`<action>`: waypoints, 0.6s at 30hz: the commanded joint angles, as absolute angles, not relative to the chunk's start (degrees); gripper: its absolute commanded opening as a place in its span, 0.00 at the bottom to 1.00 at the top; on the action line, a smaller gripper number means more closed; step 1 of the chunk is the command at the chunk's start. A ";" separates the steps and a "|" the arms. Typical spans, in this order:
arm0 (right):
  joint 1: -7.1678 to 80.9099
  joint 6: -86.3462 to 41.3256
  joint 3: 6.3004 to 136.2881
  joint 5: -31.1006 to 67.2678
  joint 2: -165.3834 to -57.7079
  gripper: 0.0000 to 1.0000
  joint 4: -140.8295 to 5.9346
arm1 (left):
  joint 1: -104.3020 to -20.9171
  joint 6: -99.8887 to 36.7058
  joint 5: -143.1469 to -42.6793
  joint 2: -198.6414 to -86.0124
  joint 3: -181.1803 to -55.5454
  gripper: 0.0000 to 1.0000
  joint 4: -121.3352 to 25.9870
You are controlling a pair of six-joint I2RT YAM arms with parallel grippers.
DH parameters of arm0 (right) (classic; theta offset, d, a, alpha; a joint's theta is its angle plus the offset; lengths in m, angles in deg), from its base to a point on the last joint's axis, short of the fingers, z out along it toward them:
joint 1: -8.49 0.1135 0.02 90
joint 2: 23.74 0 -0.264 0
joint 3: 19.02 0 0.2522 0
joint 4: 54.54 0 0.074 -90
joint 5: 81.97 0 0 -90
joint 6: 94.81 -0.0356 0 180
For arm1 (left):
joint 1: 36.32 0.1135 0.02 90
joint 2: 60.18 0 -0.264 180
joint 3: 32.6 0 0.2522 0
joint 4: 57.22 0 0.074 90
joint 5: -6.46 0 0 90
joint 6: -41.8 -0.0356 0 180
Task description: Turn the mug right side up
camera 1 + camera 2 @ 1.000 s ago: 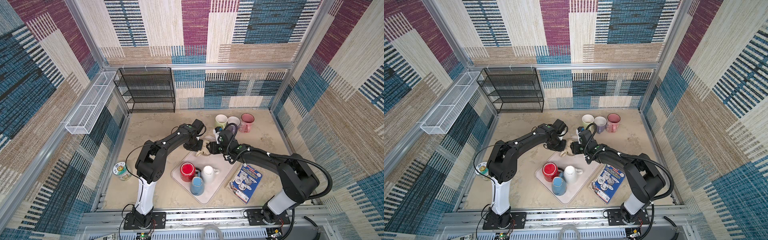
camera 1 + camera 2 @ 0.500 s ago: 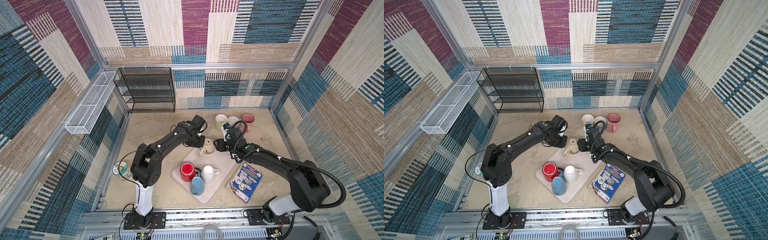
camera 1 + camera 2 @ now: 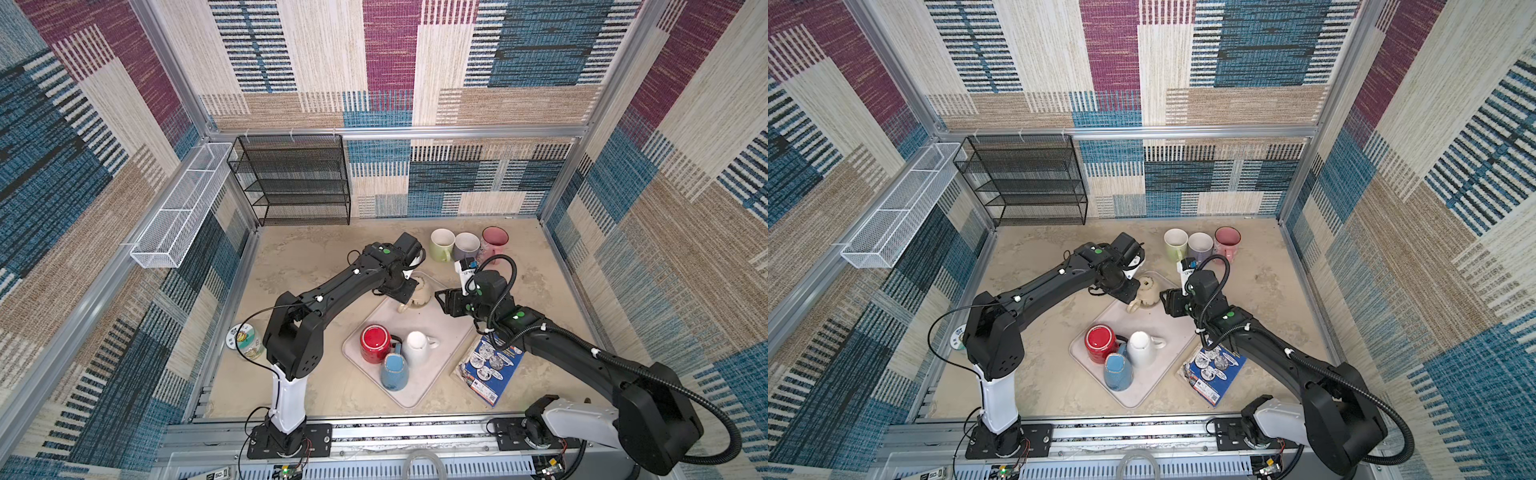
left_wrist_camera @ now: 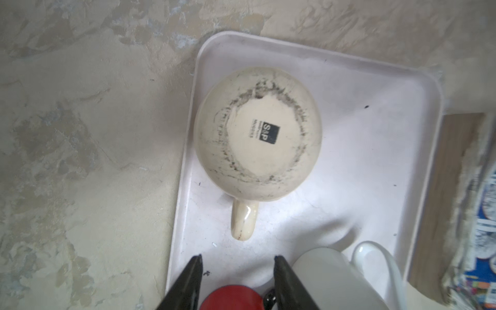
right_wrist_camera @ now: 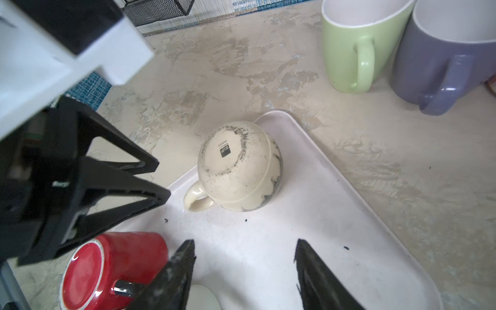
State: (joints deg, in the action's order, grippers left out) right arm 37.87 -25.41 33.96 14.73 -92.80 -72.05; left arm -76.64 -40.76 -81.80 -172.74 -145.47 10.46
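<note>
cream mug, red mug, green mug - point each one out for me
cream mug [image 4: 257,134], left wrist view, on its upturned base
red mug [image 5: 83,271], right wrist view, on its upturned base
green mug [image 5: 341,53], right wrist view, on its outer wall beside the handle

The cream mug [image 4: 257,134] shows its base, and on that base a small black square label [image 4: 270,133] reads "S&P" in white letters. Just beside the label on the mug runs a line of tiny dark print, too small to read. The blue packet [image 3: 492,368] near the mug carries round pictures and print that cannot be made out.
</note>
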 commanded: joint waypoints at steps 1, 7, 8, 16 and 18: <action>37.85 -26.55 32.31 16.57 -90.85 0.63 -69.44 | -76.90 -42.76 -79.63 -174.67 -147.13 0.48 12.36; 37.85 -26.20 30.62 15.53 -88.67 0.63 -70.31 | -77.16 -42.76 -80.37 -178.49 -149.65 0.44 12.63; 37.78 -26.17 30.40 15.50 -88.45 0.63 -70.31 | -77.25 -42.75 -80.51 -178.93 -149.89 0.44 12.65; 37.77 -26.27 29.63 15.36 -88.70 0.63 -69.80 | -77.63 -41.58 -80.50 -182.18 -151.97 0.41 12.58; 37.76 -26.31 29.73 15.49 -88.99 0.63 -69.79 | -77.61 -41.27 -80.37 -183.01 -152.69 0.38 12.79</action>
State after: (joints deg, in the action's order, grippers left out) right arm 37.77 -25.72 29.70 15.50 -88.71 -72.05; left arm -77.68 -40.86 -80.73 -182.31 -151.75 12.47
